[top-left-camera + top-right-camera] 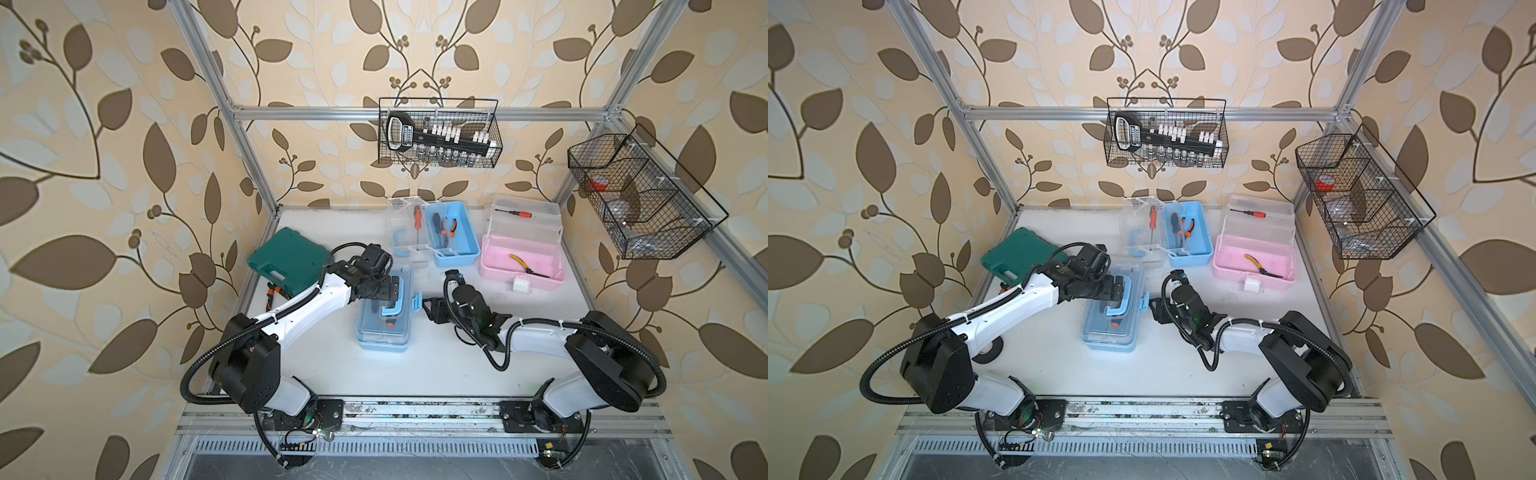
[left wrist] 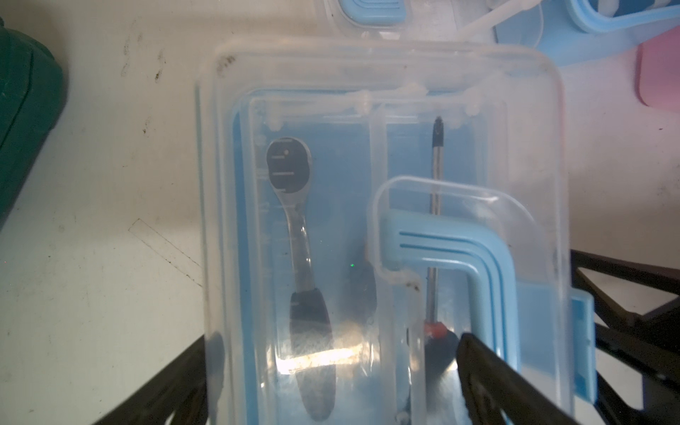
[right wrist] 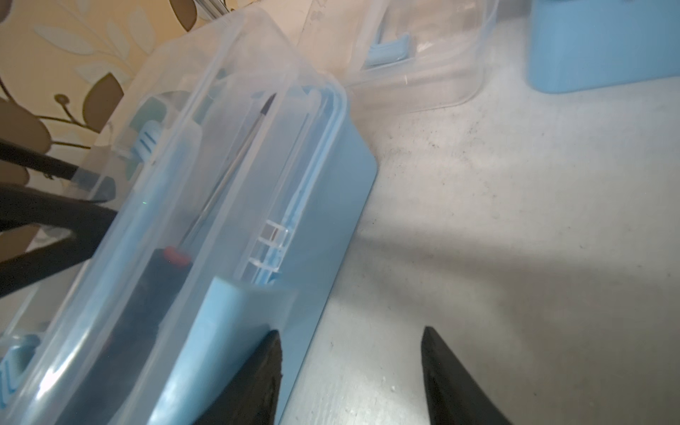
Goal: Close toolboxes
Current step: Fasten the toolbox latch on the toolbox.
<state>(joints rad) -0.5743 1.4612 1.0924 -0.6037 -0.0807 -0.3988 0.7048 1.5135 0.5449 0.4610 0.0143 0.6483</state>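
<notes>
Nearest me, a light blue toolbox [image 1: 384, 322] [image 2: 368, 220] has its clear lid down, with a ratchet and a screwdriver inside. My left gripper [image 1: 394, 289] [image 2: 331, 371] hovers open over that lid, one finger outside the box edge and one by the blue handle [image 2: 478, 257]. My right gripper [image 1: 431, 309] [image 3: 349, 342] is open beside the box; one fingertip [image 3: 266, 364] rests against the blue latch flap [image 3: 228, 316], with bare table between the jaws. Behind, a second blue toolbox [image 1: 455, 235] and the pink toolbox [image 1: 521, 268] stand with lids open.
A dark green case [image 1: 286, 257] lies at the left, close to my left forearm. Black wire baskets hang on the back wall [image 1: 440, 133] and the right frame [image 1: 636, 195]. The open clear lid [image 1: 409, 226] of the far blue box lies flat just beyond the near box.
</notes>
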